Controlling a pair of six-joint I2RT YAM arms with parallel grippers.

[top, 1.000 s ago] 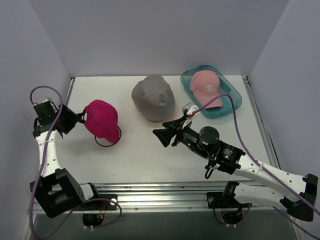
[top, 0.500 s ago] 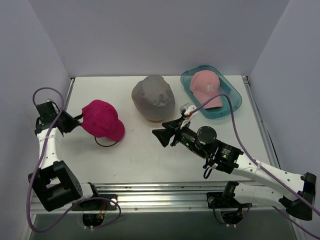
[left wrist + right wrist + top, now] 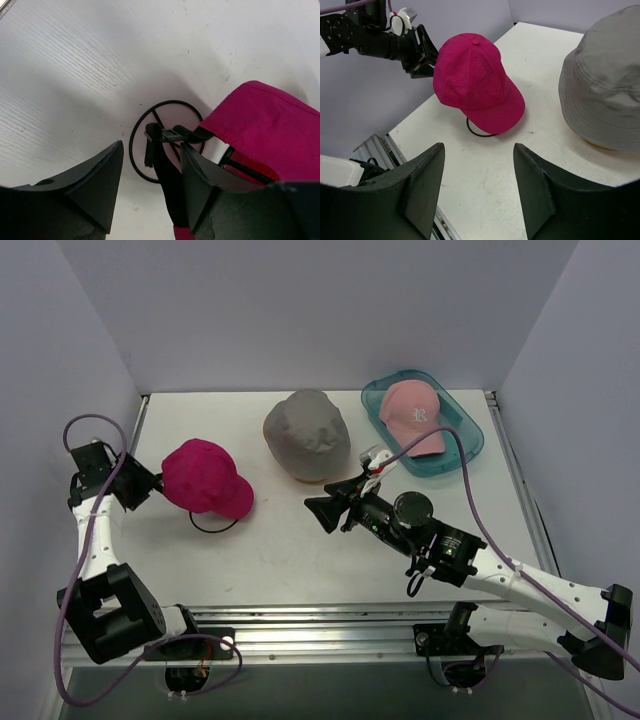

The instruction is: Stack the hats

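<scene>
Left arm extended along left edge of table; left gripper levelled at rear of magenta cap, fingers apart, nothing clamped. Right gripper held above mid-table, aimed at same cap, fingers apart, empty. Cap perched on wire stand, upper stand hidden. Grey hat placed back centre; yellowish edge beneath, hard to identify. Pink cap laid in teal tray.

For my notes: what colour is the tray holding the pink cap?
Teal, see-through; the tray shows best in the top view.
</scene>
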